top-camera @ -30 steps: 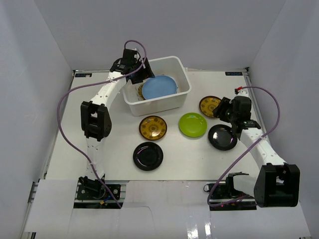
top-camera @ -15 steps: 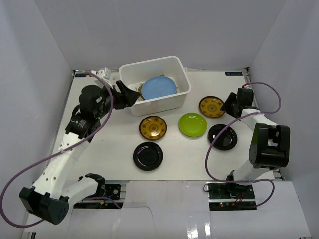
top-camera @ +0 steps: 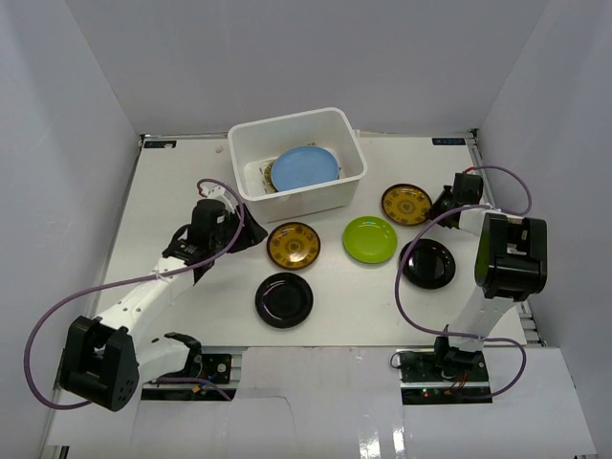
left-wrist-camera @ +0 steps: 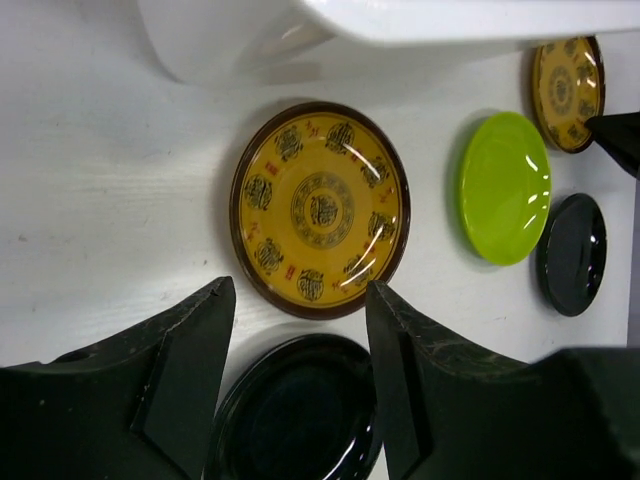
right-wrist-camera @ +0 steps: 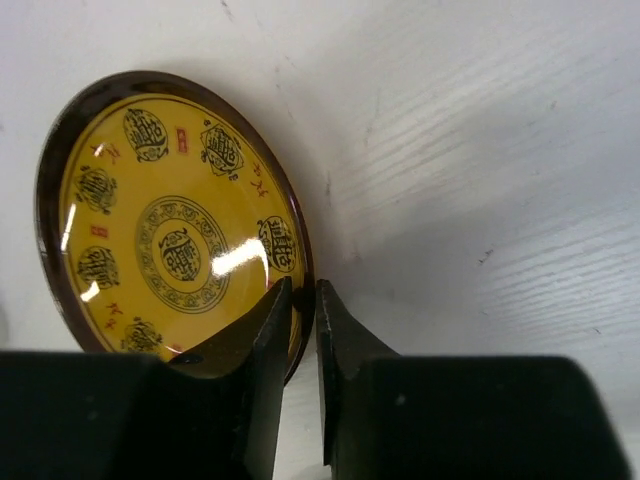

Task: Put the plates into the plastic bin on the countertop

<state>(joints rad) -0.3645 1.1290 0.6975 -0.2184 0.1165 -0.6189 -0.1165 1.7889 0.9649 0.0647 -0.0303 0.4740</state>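
Observation:
The white plastic bin (top-camera: 350, 182) stands at the back of the countertop (top-camera: 172, 191) with the light blue plate (top-camera: 304, 167) inside. On the countertop lie two gold-patterned plates (top-camera: 293, 245) (top-camera: 405, 204), the lime green plate (top-camera: 370, 239) and two black plates (top-camera: 284, 299) (top-camera: 427, 263). My left gripper (top-camera: 251, 234) (left-wrist-camera: 298, 285) is open and empty, just left of the nearer gold plate (left-wrist-camera: 320, 208), with a black plate (left-wrist-camera: 300, 420) below its fingers. My right gripper (top-camera: 442, 203) (right-wrist-camera: 302, 295) is shut on the right rim of the other gold plate (right-wrist-camera: 170, 220). The straw plates are not clearly visible.
Pale grey walls enclose the table on three sides. The bin's corner (left-wrist-camera: 230, 40) is close above the left gripper. The green plate (left-wrist-camera: 504, 187), the far gold plate (left-wrist-camera: 566, 80) and a black plate (left-wrist-camera: 572, 253) lie to the right in the left wrist view.
My left arm has swung away from the bin and hangs above the table beside the nearer gold plate. My right gripper has come down onto the far gold plate's rim.

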